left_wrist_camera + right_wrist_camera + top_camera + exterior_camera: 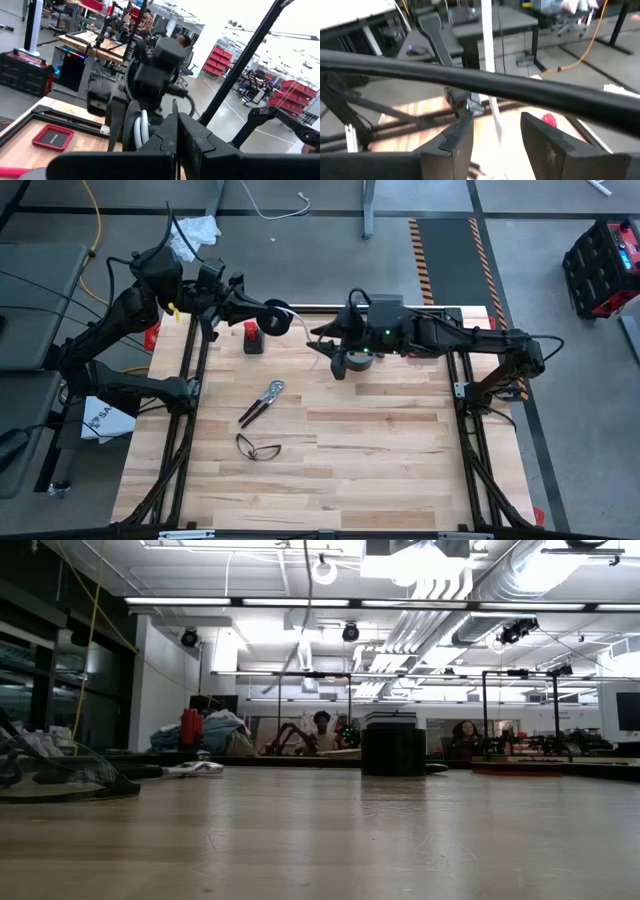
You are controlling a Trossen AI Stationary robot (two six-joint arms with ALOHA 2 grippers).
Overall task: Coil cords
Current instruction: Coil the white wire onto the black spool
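Slack is the hazard: the left pincer (pixel 262 313) is clamped on the spool (pixel 277 317), held in the air above the far edge of the surface (pixel 400 460), and the white cord (pixel 318 348) trails toward the right pincer (pixel 335 340), whose fingers stand apart with the cord running between them, ungripped. If tension drops, I judge that loops could slide off the spool.

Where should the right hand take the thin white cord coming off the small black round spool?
On the free run of the thin white cord, clear of the small black round spool held by the left hand. Probably close the right hand across it from both sides: the cord passes between its open fingers, thin enough to pinch.
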